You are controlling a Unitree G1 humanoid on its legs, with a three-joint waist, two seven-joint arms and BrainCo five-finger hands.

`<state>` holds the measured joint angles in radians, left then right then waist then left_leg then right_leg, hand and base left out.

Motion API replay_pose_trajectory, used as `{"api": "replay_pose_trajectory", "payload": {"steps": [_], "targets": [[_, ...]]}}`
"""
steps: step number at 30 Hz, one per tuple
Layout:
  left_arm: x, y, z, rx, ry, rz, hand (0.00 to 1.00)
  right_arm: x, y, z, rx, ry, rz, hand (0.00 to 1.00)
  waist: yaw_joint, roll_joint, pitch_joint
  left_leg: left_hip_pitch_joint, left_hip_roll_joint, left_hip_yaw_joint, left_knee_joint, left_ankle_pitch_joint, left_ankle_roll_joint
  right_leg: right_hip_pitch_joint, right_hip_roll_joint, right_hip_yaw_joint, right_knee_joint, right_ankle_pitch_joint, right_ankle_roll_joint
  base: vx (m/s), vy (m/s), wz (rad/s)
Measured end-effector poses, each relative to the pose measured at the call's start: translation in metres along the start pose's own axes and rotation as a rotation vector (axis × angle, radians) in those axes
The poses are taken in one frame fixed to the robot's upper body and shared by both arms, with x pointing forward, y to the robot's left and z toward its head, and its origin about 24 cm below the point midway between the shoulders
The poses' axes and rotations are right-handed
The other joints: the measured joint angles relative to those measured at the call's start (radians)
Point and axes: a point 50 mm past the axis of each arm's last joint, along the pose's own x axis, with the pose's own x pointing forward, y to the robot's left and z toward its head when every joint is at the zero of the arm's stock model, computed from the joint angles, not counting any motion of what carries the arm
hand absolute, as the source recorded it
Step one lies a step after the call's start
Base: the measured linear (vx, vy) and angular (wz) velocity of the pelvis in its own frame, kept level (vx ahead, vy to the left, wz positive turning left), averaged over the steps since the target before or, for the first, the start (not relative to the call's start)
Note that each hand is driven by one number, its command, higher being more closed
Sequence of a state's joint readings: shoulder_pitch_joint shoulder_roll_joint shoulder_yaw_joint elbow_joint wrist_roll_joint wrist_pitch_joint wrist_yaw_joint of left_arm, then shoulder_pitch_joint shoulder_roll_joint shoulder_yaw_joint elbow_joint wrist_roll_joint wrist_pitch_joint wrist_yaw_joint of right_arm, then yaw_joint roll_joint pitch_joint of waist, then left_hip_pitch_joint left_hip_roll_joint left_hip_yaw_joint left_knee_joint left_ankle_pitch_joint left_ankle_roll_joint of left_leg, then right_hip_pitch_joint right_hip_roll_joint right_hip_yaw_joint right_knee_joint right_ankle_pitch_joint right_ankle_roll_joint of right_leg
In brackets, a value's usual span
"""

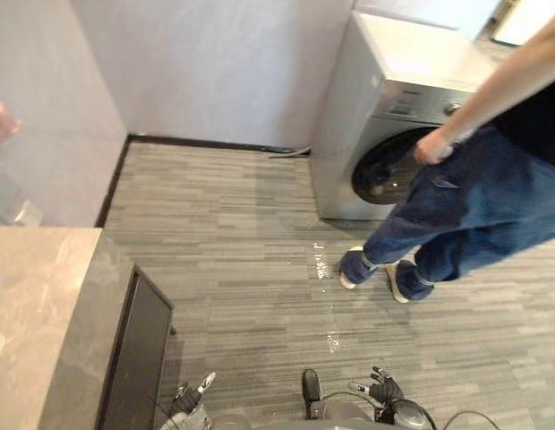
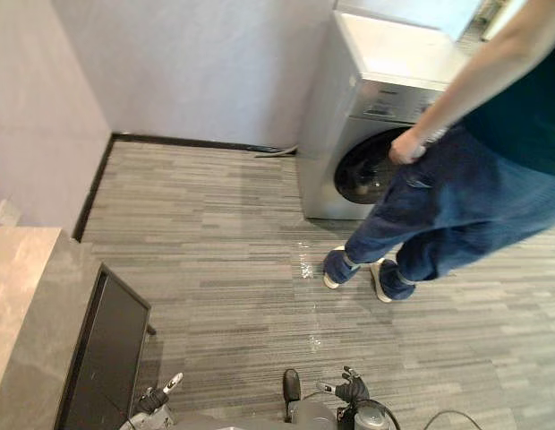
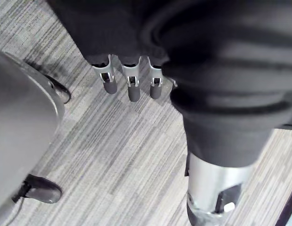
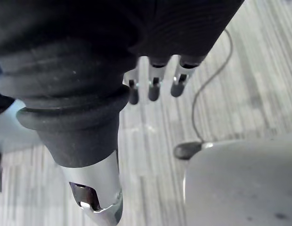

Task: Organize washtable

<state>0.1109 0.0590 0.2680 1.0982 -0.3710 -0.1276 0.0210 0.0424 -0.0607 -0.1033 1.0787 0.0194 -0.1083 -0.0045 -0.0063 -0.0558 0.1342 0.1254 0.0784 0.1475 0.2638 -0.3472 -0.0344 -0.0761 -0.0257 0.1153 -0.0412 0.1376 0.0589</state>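
Risks are being weighed from left to right. A beige stone-topped counter with a grey front (image 1: 36, 296) is being seen at the robot's left, low in the head views, and a dark flat panel (image 1: 139, 354) is being carried on its front face. The left hand (image 1: 192, 394) is being held low near that panel, with nothing grasped. In its wrist view the fingers (image 3: 133, 89) are hanging straight and relaxed over the grey striped floor (image 1: 224, 233). A turn toward the counter is being judged likely to swing this hand against the panel or the counter's corner.

Further right, small shiny patches (image 1: 321, 262) are being shown on the floor. Whether they are wet cannot be told, but a slip is being judged possible for a two-legged robot. The right hand (image 1: 383, 389) is likewise being held low, released and empty, with its fingers (image 4: 154, 92) straight. At the far right, a person in blue jeans and a dark top (image 1: 474, 206) is being seen in front of a silver-grey front-loading washing machine (image 1: 394, 116). A collision is being judged possible if paths are crossed.

The counter's long axis appears to be running away from the robot toward the far wall, with its front face being turned to the robot's right. Its full length is being cut off, so this is being offered as a judgement only.
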Motion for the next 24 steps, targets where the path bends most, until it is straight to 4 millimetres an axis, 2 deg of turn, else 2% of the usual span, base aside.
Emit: {"api": "replay_pose_trajectory", "payload": {"steps": [4,5,6,10,11,12,13,14,15,16,17,18,19,20,21,23,24], "targets": [[-0.002,0.001,-0.013,0.121,0.058,-0.028,0.0,-0.002,-0.007,-0.007,0.053,0.019,-0.02,0.0,-0.031,0.049,-0.047,0.05,-0.045,0.053,-0.058,0.0,0.0,-0.004,-0.015,0.07,-0.03,0.016,0.023,0.0,0.13,-0.57],[-0.002,0.001,-0.014,0.135,0.065,-0.031,0.0,-0.002,-0.007,-0.007,0.057,0.02,-0.019,0.0,-0.035,0.046,-0.056,0.056,-0.048,0.057,-0.058,0.0,0.0,-0.003,-0.015,0.08,-0.031,0.017,0.023,0.04,0.063,-0.55],[-0.003,0.001,-0.015,0.141,0.067,-0.034,0.0,-0.002,-0.008,-0.008,0.06,0.023,-0.013,0.0,-0.036,0.061,-0.06,0.062,-0.051,0.066,-0.059,0.0,0.0,-0.005,-0.011,0.091,-0.032,0.017,0.023,0.04,0.035,-0.47],[-0.004,-0.006,-0.02,0.137,0.084,-0.049,0.0,-0.003,-0.013,-0.01,0.085,0.035,-0.028,0.0,-0.043,0.07,-0.09,0.064,-0.071,0.116,-0.05,0.001,0.001,-0.027,0.0,0.145,-0.027,0.017,0.022,0.05,0.023,-0.56],[-0.004,-0.007,-0.022,0.136,0.087,-0.052,0.0,-0.003,-0.015,-0.01,0.09,0.032,-0.033,0.0,-0.048,0.075,-0.091,0.061,-0.084,0.134,-0.021,0.01,0.014,-0.036,0.001,0.161,-0.013,0.018,0.021,0.04,0.036,-0.9],[-0.003,-0.007,-0.02,0.137,0.081,-0.05,0.0,-0.002,-0.016,-0.009,0.092,0.032,-0.037,0.0,-0.046,0.055,-0.086,0.029,-0.11,0.146,0.08,0.03,-0.016,-0.041,-0.034,0.177,-0.002,0.023,0.015,0.01,0.041,-0.99],[-0.002,-0.003,-0.015,0.153,0.065,-0.046,0.0,-0.003,-0.012,-0.013,0.106,0.048,-0.031,0.0,-0.038,0.016,-0.08,-0.006,-0.111,0.151,0.113,-0.017,0.037,-0.054,-0.07,0.203,0.005,0.024,0.016,-0.03,0.027,-0.7],[-0.001,-0.004,-0.011,0.173,0.052,-0.053,0.0,-0.004,-0.013,-0.017,0.123,0.061,-0.037,0.0,-0.045,0.012,-0.083,-0.007,-0.104,0.158,0.035,-0.029,0.057,-0.059,-0.08,0.205,0.008,0.026,0.019,-0.13,-0.04,-0.64],[-0.001,-0.006,-0.012,0.184,0.052,-0.06,0.0,-0.005,-0.019,-0.019,0.144,0.068,-0.06,0.0,-0.053,0.021,-0.08,0.016,-0.094,0.215,-0.117,0.041,0.076,-0.081,-0.063,0.171,0.005,0.066,0.048,-0.13,-0.048,-0.73],[-0.002,-0.004,-0.014,0.184,0.063,-0.054,0.0,-0.005,-0.022,-0.018,0.141,0.066,-0.068,0.0,-0.052,0.027,-0.078,0.022,-0.092,0.245,-0.131,0.048,0.076,-0.092,-0.06,0.128,0.005,0.085,0.038,-0.13,-0.035,-0.98],[-0.002,-0.002,-0.015,0.184,0.068,-0.047,0.0,-0.004,-0.023,-0.012,0.156,0.044,-0.071,0.0,-0.066,0.049,-0.071,0.007,-0.079,0.299,-0.123,0.052,0.084,-0.121,-0.065,-0.056,0.061,0.047,-0.013,-0.07,0.018,-1.0],[-0.002,-0.005,-0.013,0.184,0.064,-0.054,0.0,-0.004,-0.026,-0.012,0.155,0.044,-0.078,0.0,-0.065,0.059,-0.061,0.01,-0.061,0.354,-0.126,0.054,0.089,-0.15,-0.072,-0.291,0.181,-0.032,-0.078,-0.06,0.052,-0.99],[-0.001,-0.008,-0.013,0.183,0.063,-0.062,0.0,-0.005,-0.029,-0.016,0.162,0.053,-0.09,0.0,-0.059,0.062,-0.058,0.018,-0.047,0.386,-0.131,0.055,0.089,-0.156,-0.091,-0.466,0.281,-0.103,-0.114,-0.01,0.059,-0.9],[-0.001,-0.008,-0.013,0.181,0.063,-0.064,0.0,-0.006,-0.029,-0.017,0.168,0.056,-0.094,0.0,-0.059,0.063,-0.057,0.02,-0.041,0.407,-0.13,0.055,0.089,-0.153,-0.102,-0.563,0.348,-0.14,-0.129,0.03,0.068,-1.14],[-0.002,-0.007,-0.015,0.177,0.068,-0.06,0.0,-0.007,-0.029,-0.019,0.168,0.062,-0.096,0.0,-0.058,0.06,-0.056,0.029,-0.037,0.474,-0.118,0.055,0.089,-0.13,-0.141,-0.721,0.485,-0.205,-0.202,0.04,0.036,-1.1],[-0.002,-0.007,-0.014,0.167,0.064,-0.059,0.0,-0.007,-0.028,-0.019,0.168,0.063,-0.094,0.0,-0.057,0.054,-0.044,0.041,-0.046,0.56,-0.074,0.054,0.088,-0.093,-0.167,-0.841,0.498,-0.228,-0.233,0.0,0.003,-1.43],[-0.002,-0.009,-0.014,0.164,0.064,-0.061,0.0,-0.007,-0.029,-0.019,0.169,0.061,-0.096,0.0,-0.057,0.059,-0.034,0.046,-0.046,0.582,-0.057,0.054,0.088,-0.082,-0.167,-0.871,0.484,-0.223,-0.24,-0.02,-0.023,-1.63]]}}
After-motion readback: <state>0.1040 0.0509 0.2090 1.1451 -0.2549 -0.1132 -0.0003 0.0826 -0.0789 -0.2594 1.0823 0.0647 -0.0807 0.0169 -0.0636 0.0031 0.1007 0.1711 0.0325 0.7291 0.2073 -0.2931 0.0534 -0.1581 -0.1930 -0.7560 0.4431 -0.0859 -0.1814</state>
